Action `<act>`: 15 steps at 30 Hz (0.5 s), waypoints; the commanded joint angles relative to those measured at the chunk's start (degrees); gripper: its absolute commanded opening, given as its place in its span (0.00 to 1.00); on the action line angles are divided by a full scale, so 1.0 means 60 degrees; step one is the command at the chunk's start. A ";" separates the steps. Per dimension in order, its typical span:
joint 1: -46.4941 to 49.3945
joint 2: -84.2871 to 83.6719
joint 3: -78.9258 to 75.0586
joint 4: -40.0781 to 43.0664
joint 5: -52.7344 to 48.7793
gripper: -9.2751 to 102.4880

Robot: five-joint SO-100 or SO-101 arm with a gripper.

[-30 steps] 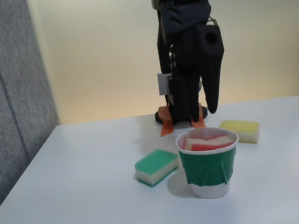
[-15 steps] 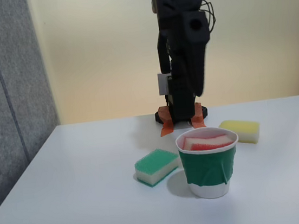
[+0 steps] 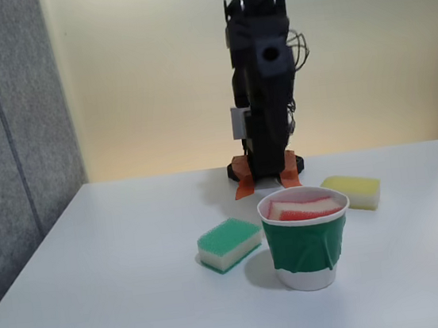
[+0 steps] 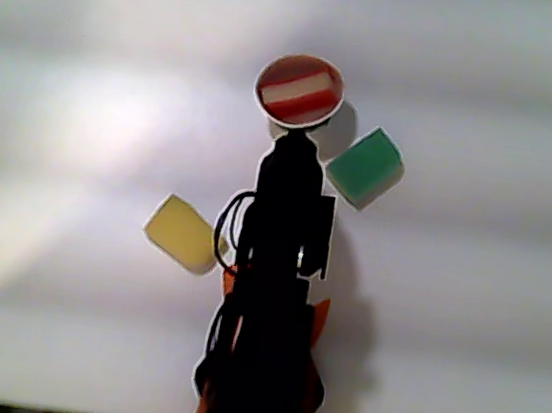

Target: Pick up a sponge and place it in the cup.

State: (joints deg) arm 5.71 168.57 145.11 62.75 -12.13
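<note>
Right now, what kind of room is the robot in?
Probably an office or lab corner set up for tests: a plain white table, a grey fabric partition, and sponges around one paper cup.

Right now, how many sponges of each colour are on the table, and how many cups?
Red-topped sponge, lying inside the cup: 1
Green-topped sponge: 1
Yellow sponge: 1
Cup: 1
Total: 4
</note>
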 commanded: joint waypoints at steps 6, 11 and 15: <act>0.0044 0.2739 0.2212 -0.0703 0.0278 0.08; -0.0366 0.3955 0.3794 -0.1289 0.0557 0.08; -0.0425 0.4058 0.4849 -0.2036 0.0483 0.08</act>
State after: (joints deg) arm 2.81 192.04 172.00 52.56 -8.17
